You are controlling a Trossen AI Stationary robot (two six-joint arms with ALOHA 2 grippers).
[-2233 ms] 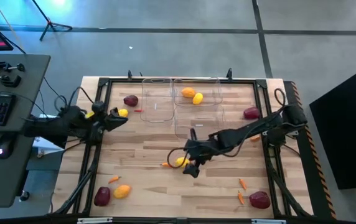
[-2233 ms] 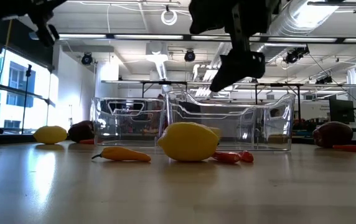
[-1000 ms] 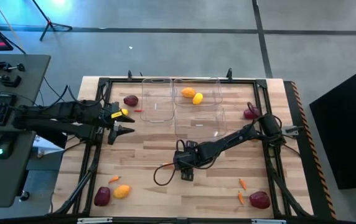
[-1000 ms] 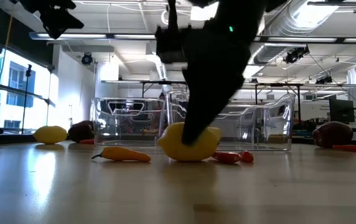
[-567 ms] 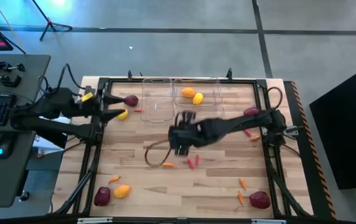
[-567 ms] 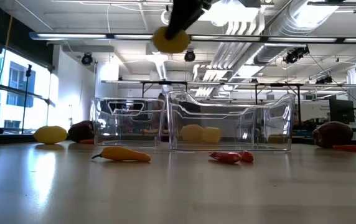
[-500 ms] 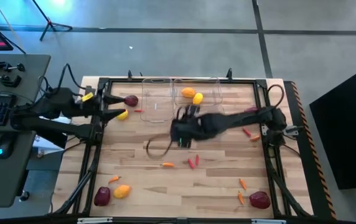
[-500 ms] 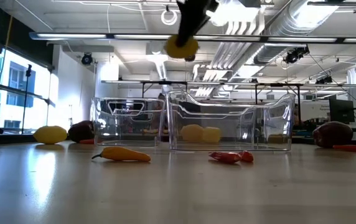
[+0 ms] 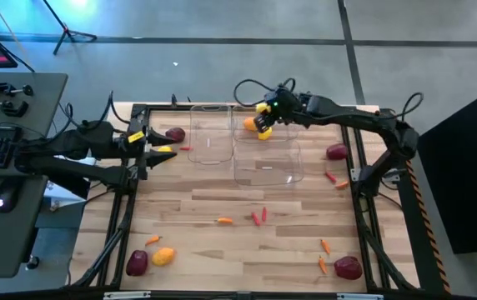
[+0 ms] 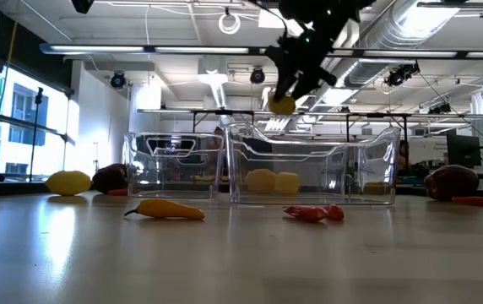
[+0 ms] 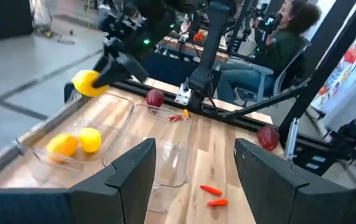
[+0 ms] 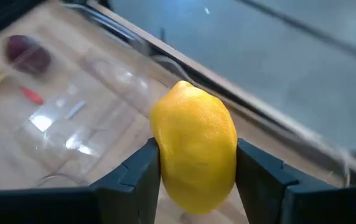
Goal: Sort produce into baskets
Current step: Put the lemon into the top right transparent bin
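A lemon is clamped in the right gripper, held above the far bin with two fruits inside. The left gripper, left of that bin, is seen half open and empty.

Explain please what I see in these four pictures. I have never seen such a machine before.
It is a robot with two dark arms at a wooden table. One picture looks straight down from above, one looks level across the tabletop, and two come from cameras on the wrists.

The right gripper holds a yellow lemon in the air above the clear bin that already has a yellow and an orange fruit in it. The left gripper waits open and empty at the table's left edge, near another lemon.

Two more clear bins stand beside it. Scattered on the wood lie dark red rounds, small red peppers and an orange fruit. A seated person shows behind the table.
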